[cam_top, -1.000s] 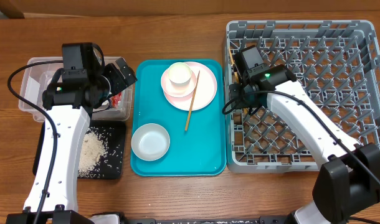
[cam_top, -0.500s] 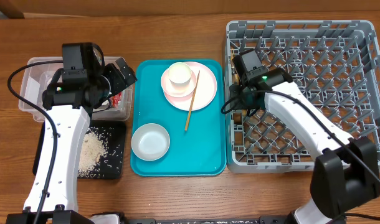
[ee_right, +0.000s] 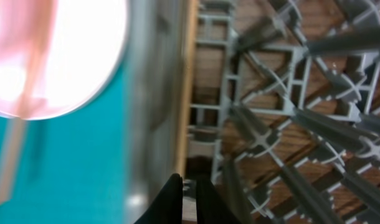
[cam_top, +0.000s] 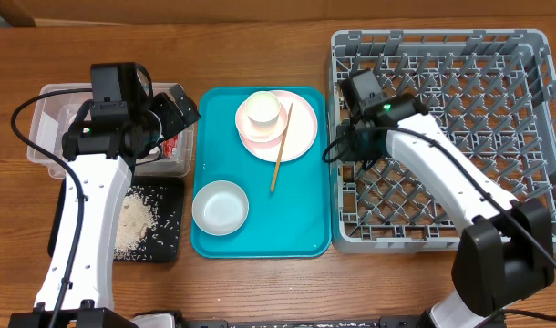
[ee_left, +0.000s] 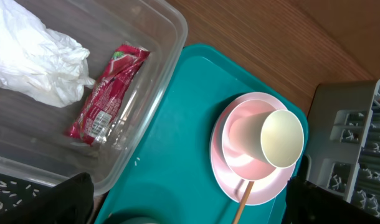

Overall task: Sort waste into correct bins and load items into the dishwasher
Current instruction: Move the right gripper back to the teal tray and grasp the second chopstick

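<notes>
My left gripper (cam_top: 173,107) hangs open and empty over the right end of the clear tub (cam_top: 55,159); its fingers frame the left wrist view (ee_left: 196,208). In the tub lie the white tissue (ee_left: 34,56) and the red wrapper (ee_left: 106,93). Rice scraps (cam_top: 132,219) lie on the black tray (cam_top: 173,239). The white cup (cam_top: 262,109) stands on the pink plate (cam_top: 301,137). A white bowl (cam_top: 221,207) sits nearby. My right gripper (cam_top: 344,128) is shut inside the left edge of the grey rack (cam_top: 442,41), its tips (ee_right: 189,186) empty.
The plate, cup and bowl rest on a teal serving tray (cam_top: 296,228). One wooden chopstick (cam_top: 280,150) leans off the plate onto that tray. Another chopstick (ee_right: 189,81) lies along the rack's left wall, ending just ahead of my right fingertips. Bare wooden table (cam_top: 260,46) surrounds everything.
My right arm has shifted slightly lower at the rack's left edge. The left arm and all objects on the trays have not moved.
</notes>
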Controlling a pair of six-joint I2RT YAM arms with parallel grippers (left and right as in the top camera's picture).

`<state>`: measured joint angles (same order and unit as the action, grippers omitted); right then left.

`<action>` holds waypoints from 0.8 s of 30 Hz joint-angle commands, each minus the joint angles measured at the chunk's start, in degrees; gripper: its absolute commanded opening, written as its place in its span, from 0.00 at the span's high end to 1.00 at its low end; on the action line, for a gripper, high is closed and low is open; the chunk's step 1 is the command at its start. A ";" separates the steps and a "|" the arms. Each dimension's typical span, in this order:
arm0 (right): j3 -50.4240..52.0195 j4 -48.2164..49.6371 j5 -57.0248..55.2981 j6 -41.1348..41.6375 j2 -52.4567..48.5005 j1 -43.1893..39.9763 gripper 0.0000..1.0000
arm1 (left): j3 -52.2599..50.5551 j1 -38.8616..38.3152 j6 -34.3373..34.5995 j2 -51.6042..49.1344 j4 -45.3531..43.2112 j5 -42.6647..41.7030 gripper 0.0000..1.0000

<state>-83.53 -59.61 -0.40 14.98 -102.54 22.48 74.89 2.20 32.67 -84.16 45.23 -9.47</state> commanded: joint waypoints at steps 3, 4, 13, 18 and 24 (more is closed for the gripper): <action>-6.91 1.31 21.92 0.24 1.70 1.18 0.89 | 0.90 0.04 -0.35 0.59 -0.04 -0.61 0.00; -6.62 2.38 26.10 0.26 1.62 1.60 0.89 | 0.90 0.04 -0.35 0.59 -0.04 -0.61 0.00; -0.42 13.16 20.61 17.22 -0.72 9.20 0.88 | 0.90 0.04 -0.35 0.59 -0.04 -0.61 0.00; 3.91 18.56 6.71 25.92 -0.79 13.97 0.88 | 0.90 0.04 -0.35 0.59 -0.02 -0.61 0.00; 7.13 23.30 -4.02 28.81 -1.11 19.32 0.75 | 0.90 0.04 -0.35 0.59 -0.02 -0.61 0.00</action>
<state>-77.36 -37.36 4.14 40.47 -103.48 39.90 74.89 2.20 32.67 -84.16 45.23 -9.47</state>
